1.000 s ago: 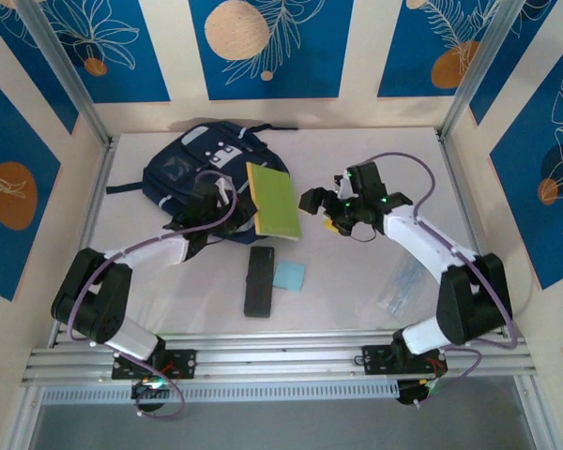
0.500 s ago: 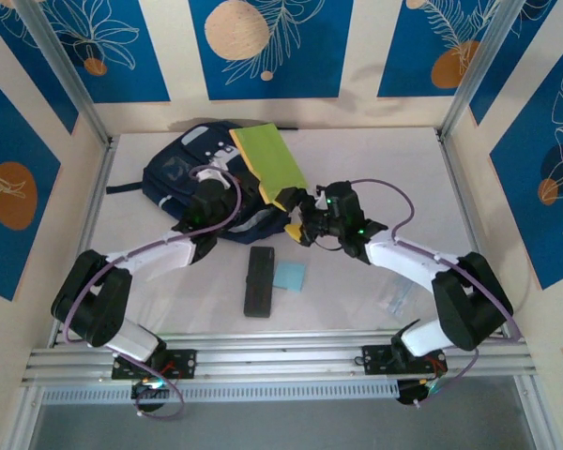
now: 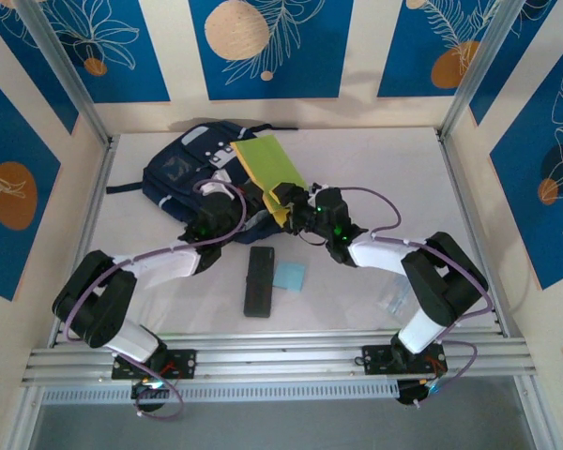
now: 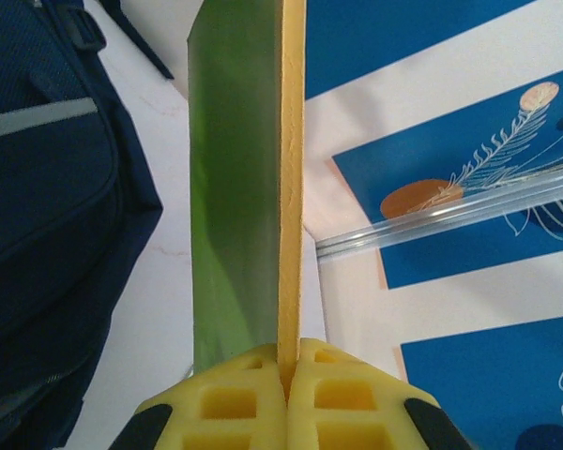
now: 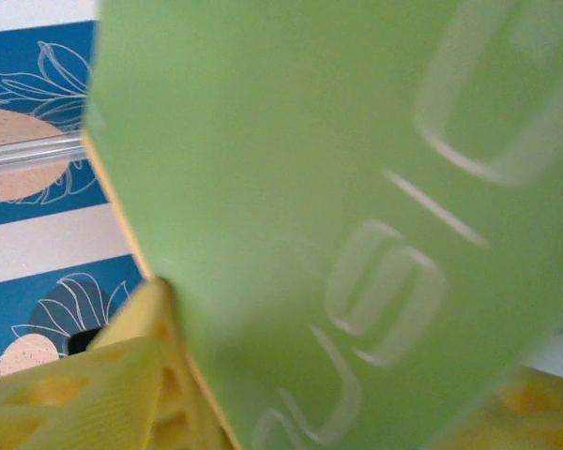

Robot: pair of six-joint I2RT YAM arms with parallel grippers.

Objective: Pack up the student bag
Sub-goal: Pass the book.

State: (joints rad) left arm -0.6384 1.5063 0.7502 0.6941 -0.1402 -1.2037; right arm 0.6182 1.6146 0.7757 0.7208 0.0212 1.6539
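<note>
From above, the large dark navy fabric backpack (image 3: 180, 171) is seen lying flat at the far left of the white table (image 3: 385, 178), its front with the small white patch turned up. Its long axis is judged to run from far left to near right. The mouth seems to point near-right, though that end is covered by the arms. A thin lime-green book with a yellow edge (image 3: 268, 161) is held tilted over the backpack's right side.

At the left wrist, the left gripper (image 4: 283, 370) is seen pinched shut on the book's edge, with the backpack lying just to the left.

At the right wrist, the right gripper (image 5: 328, 412) is placed with a yellow finger on either side of the cover. Whether it is clamped cannot be told.

A drop is to be feared if the narrow pinch is released before the other grip is firm. The book could also be pivoted in that pinch, or caught on the fabric at the mouth.
</note>
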